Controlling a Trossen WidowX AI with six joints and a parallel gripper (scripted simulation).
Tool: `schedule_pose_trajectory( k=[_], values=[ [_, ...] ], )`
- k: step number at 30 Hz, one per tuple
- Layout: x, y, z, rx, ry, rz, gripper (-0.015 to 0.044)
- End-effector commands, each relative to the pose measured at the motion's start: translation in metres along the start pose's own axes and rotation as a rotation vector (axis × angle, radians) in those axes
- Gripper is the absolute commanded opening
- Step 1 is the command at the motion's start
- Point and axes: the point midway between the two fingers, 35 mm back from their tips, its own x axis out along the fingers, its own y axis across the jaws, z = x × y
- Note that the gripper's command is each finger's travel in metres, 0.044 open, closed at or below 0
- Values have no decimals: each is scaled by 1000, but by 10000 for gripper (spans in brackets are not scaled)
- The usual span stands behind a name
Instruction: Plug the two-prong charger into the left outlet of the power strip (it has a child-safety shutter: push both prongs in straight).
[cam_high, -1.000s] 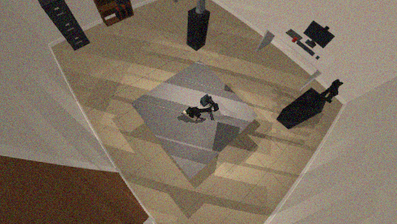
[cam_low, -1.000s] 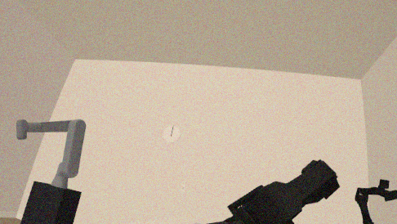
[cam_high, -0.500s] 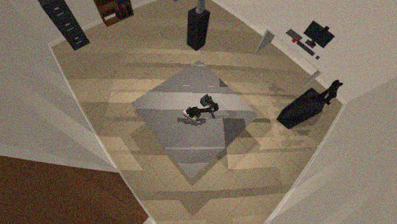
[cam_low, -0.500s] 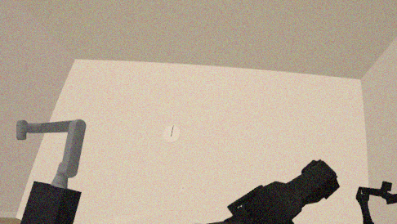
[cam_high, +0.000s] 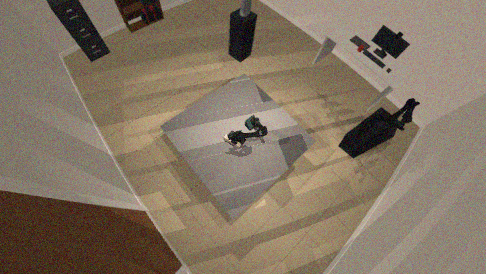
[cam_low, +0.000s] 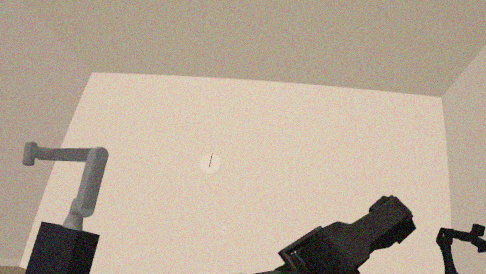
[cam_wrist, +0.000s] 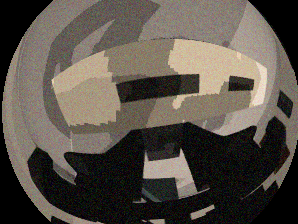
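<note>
While clamped on the charger (cam_wrist: 161, 179), gripper (cam_high: 234, 139) poised just above power strip (cam_wrist: 156, 90); prongs not yet seated, insertion left.

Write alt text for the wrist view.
Fisheye view: the gripper, shut on a dark charger, fills the dark lower half. Beyond it lies a beige power strip with dark slots facing the camera.
</note>
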Motion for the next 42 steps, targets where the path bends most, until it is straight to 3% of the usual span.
schedule_pose_trajectory(
  k=[1, 8, 25, 42],
  values=[
    [0, 0, 0, 0, -2, 1, 0],
    [0, 0, 0, 0, -2, 1, 0],
    [0, 0, 0, 0, -2, 1, 440],
    [1, 0, -6, -6, -10, 1, 440]
  ],
)
